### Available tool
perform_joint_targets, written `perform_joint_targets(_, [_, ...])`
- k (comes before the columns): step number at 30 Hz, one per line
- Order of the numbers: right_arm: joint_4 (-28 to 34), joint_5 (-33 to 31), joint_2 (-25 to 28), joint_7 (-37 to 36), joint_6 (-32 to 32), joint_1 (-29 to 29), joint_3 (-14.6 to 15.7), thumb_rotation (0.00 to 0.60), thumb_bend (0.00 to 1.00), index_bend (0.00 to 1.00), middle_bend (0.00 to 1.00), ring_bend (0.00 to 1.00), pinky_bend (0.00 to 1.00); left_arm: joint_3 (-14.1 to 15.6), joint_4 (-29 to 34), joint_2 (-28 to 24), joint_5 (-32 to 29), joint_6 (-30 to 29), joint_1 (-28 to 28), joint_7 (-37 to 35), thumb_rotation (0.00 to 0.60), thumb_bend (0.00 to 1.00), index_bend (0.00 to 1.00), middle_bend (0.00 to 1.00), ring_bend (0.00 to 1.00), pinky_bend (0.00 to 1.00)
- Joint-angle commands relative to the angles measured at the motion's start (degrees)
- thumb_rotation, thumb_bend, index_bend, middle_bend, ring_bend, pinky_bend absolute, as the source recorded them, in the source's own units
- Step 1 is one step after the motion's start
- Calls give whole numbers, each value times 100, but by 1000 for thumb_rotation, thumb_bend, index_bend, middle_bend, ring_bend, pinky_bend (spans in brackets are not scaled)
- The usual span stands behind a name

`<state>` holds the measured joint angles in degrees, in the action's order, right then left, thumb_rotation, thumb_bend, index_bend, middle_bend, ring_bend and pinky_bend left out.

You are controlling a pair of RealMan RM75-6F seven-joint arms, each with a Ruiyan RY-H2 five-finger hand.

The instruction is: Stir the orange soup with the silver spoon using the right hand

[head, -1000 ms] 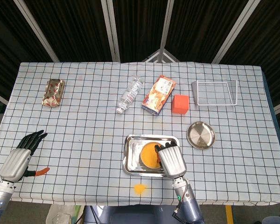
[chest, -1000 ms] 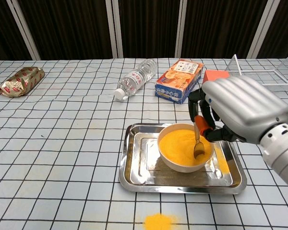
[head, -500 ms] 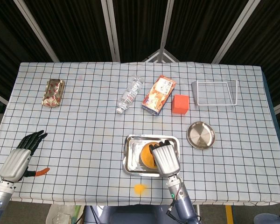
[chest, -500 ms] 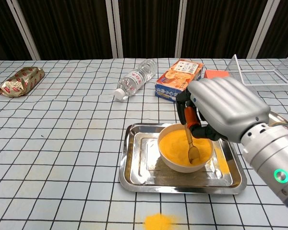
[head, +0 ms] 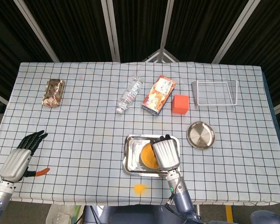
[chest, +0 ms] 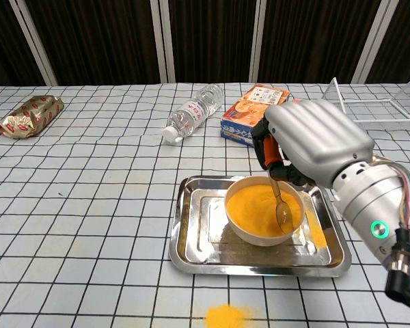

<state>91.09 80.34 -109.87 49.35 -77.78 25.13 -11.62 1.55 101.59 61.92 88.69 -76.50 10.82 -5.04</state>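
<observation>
The right hand (chest: 313, 143) hangs over the far right side of the white bowl (chest: 240, 227), fingers wrapped around the upper handle of the silver spoon (chest: 281, 202), so it is grasping the tool the task names. From the hand the spoon runs down and slightly toward the near right, its long axis steeply tilted, and its bowl end lies in the orange soup (chest: 254, 207) close to the right wall of the bowl. That leaves most of the open soup surface to the left of the spoon tip, so I'd judge a sweep leftward and round has the most room, while a push further right would meet the rim almost at once. The bowl sits near the middle of a steel tray (chest: 191, 239), whose raised lip gives it something to stop against if the spoon drags it. An orange spill (chest: 225, 316) lies on the checked tablecloth (chest: 89, 205) just in front of the tray, a hint that the soup slops easily. The left hand (head: 19, 159) rests well apart at the near left corner of the table, fingers extended and holding nothing, far too distant to steady the bowl.
</observation>
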Motion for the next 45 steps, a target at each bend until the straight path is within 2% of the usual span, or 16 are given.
perform_joint_targets(1, [-8,-19,27,-43,-12,14,-42,600,731,911,703,571,484,0,2,-1,-2,1,0,2,600,20,0,0,0,0])
perform_joint_targets(23, [-61,54,-23,-323,-146,60,23,600,733,914,705,572,484,5,21,1,-23,25,5,40,600,20,0,0,0,0])
perform_joint_targets(35, [-499,281,-52,-761,-302,95,-17,600,746,917,708,573,484,1,25,2,-31,25,6,32,600,20,0,0,0,0])
perform_joint_targets(45, [-923,416,-155,-1239,-445,39,83,600,747,921,712,573,484,4,41,4,-56,66,19,69,600,20,0,0,0,0])
